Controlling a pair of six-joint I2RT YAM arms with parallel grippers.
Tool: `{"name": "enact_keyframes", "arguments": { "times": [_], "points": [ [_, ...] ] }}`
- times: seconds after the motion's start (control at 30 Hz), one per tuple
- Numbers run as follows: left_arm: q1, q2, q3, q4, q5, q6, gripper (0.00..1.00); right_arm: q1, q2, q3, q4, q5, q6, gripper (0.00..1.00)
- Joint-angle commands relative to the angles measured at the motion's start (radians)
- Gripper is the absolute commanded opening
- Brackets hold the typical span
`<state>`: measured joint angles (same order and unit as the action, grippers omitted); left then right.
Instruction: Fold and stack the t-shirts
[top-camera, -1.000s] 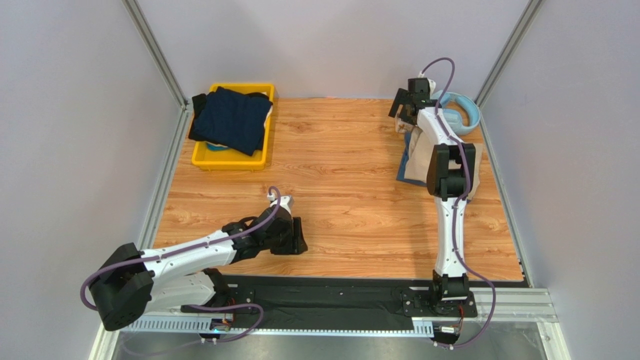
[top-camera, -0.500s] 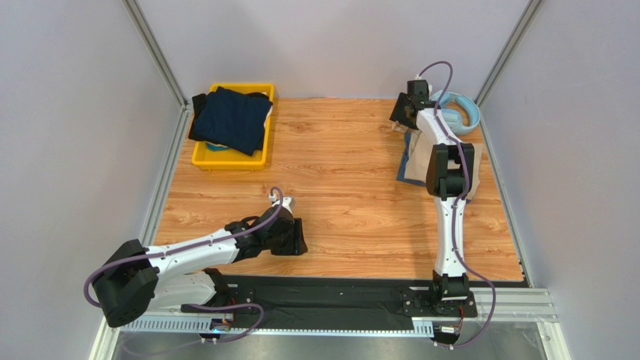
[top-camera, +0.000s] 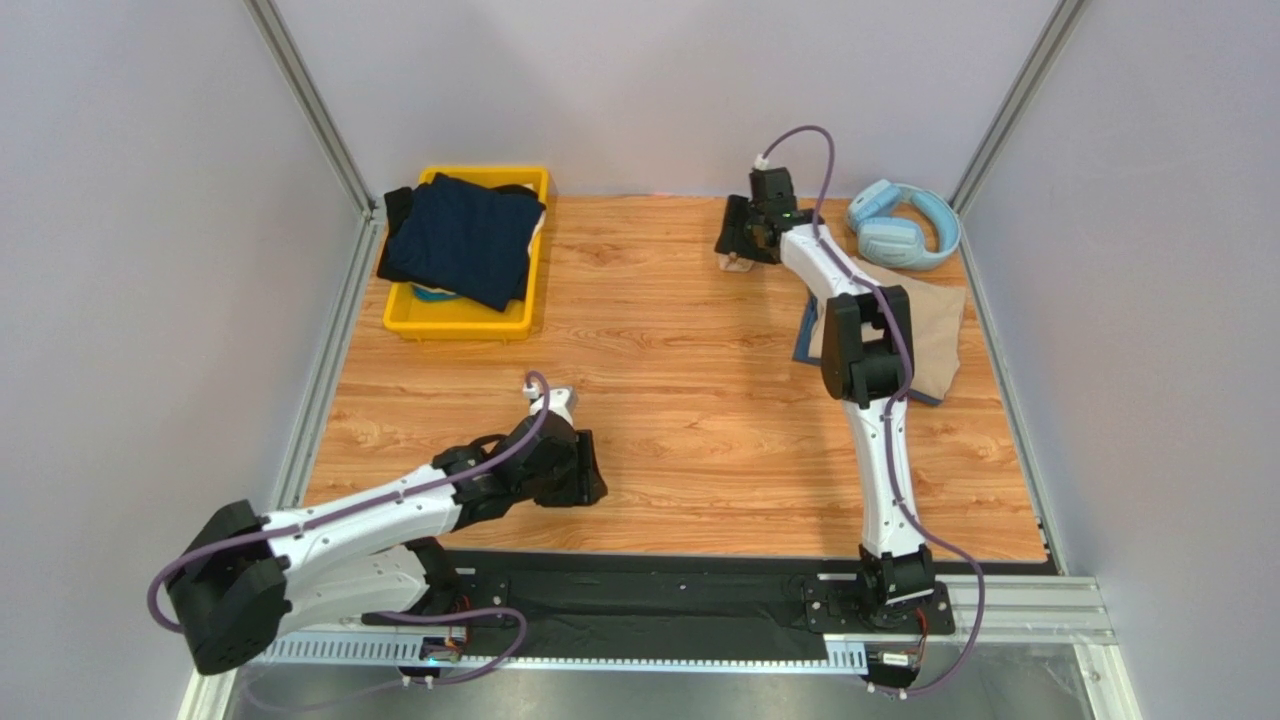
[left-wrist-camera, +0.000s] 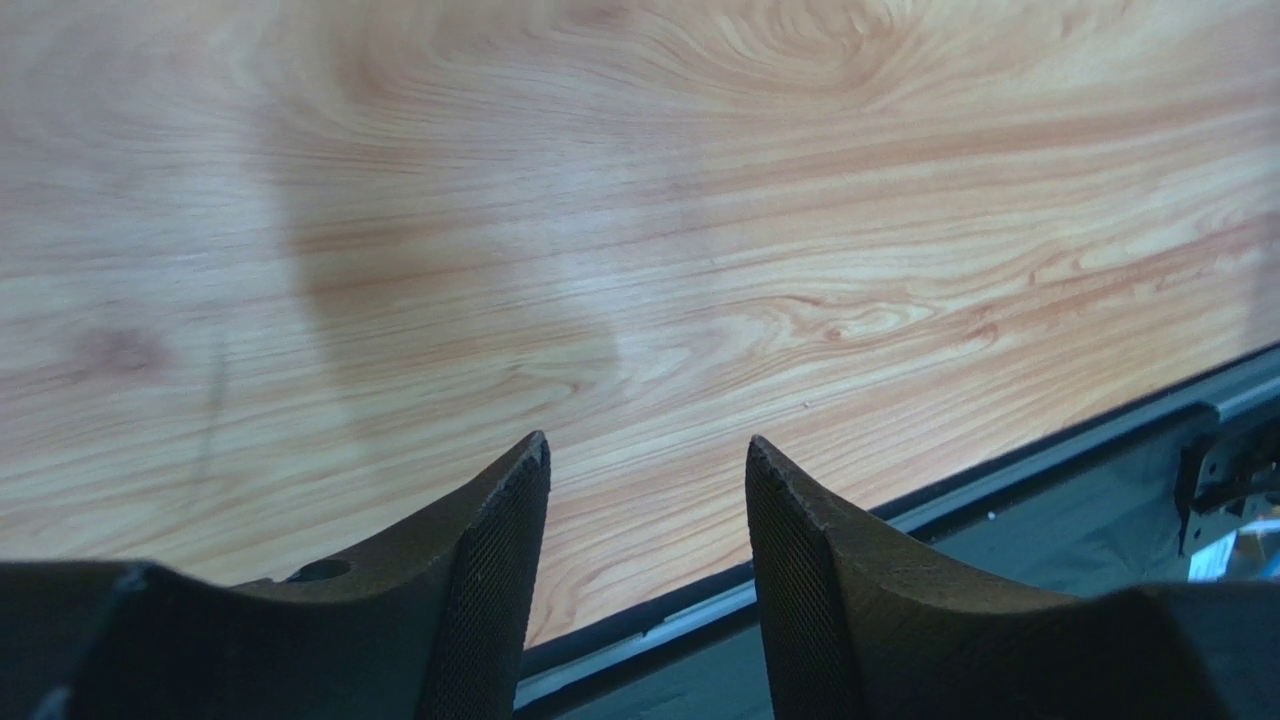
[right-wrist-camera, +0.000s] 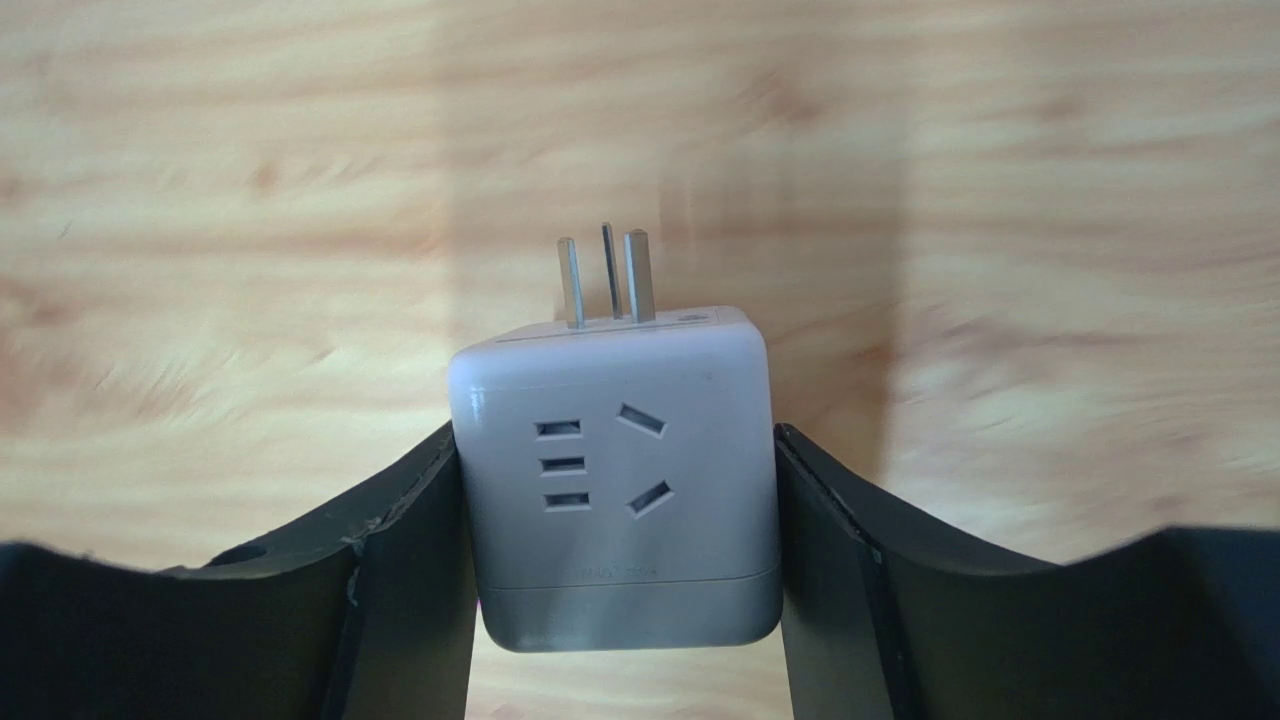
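Wood-grain laminate covers the table (top-camera: 691, 390), with plain grey walls around it. At the far left a navy t-shirt (top-camera: 466, 237) is heaped over a black t-shirt (top-camera: 400, 203) inside a yellow plastic bin (top-camera: 451, 318). At the right a folded tan t-shirt (top-camera: 935, 333) is laid flat, partly hidden by the right arm, near light blue headphones (top-camera: 899, 233). A smooth white cube adapter (right-wrist-camera: 616, 495) with metal prongs is pinched by the right gripper (top-camera: 736, 243). The left gripper (left-wrist-camera: 646, 450), its finely textured fingers spread, is held over bare wood.

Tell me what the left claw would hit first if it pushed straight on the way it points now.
Most likely the wooden tabletop. The left claw, open and empty, angles down at the wood with nothing in between. How far off the wood is remains unclear.
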<state>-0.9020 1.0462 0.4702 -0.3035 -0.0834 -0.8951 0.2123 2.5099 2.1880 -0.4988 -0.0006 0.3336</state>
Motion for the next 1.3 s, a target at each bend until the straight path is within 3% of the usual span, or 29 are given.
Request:
{"name": "enact_keyframes", "arguments": {
  "times": [0.0,0.1,0.23,0.47,0.67,0.77,1.0,1.27],
  "points": [
    [-0.003,-0.161,0.024,-0.144,-0.202,-0.030,0.57,0.094,-0.081,-0.130,-0.064,-0.038,-0.010,0.00],
    [-0.002,-0.296,0.077,-0.262,-0.440,-0.007,0.58,0.151,-0.161,-0.256,-0.061,-0.036,-0.001,0.00],
    [0.021,-0.417,0.151,-0.377,-0.603,0.009,0.64,0.252,-0.247,-0.431,-0.027,-0.042,0.007,0.00],
    [0.061,-0.426,0.245,-0.457,-0.618,0.035,0.66,0.461,-0.364,-0.605,-0.034,-0.079,0.021,0.00],
    [0.061,-0.466,0.289,-0.500,-0.566,0.002,0.66,0.670,-0.437,-0.651,0.008,-0.136,0.062,0.00],
    [0.061,-0.494,0.321,-0.510,-0.550,0.018,0.63,0.732,-0.405,-0.591,0.008,-0.182,0.081,0.00],
    [0.061,-0.569,0.331,-0.592,-0.457,-0.014,0.57,0.834,-0.200,-0.279,-0.084,-0.197,0.024,0.00],
    [0.061,-0.676,0.354,-0.746,-0.524,-0.068,0.57,0.872,0.035,0.103,-0.107,-0.210,0.033,0.00]
  ]
}}
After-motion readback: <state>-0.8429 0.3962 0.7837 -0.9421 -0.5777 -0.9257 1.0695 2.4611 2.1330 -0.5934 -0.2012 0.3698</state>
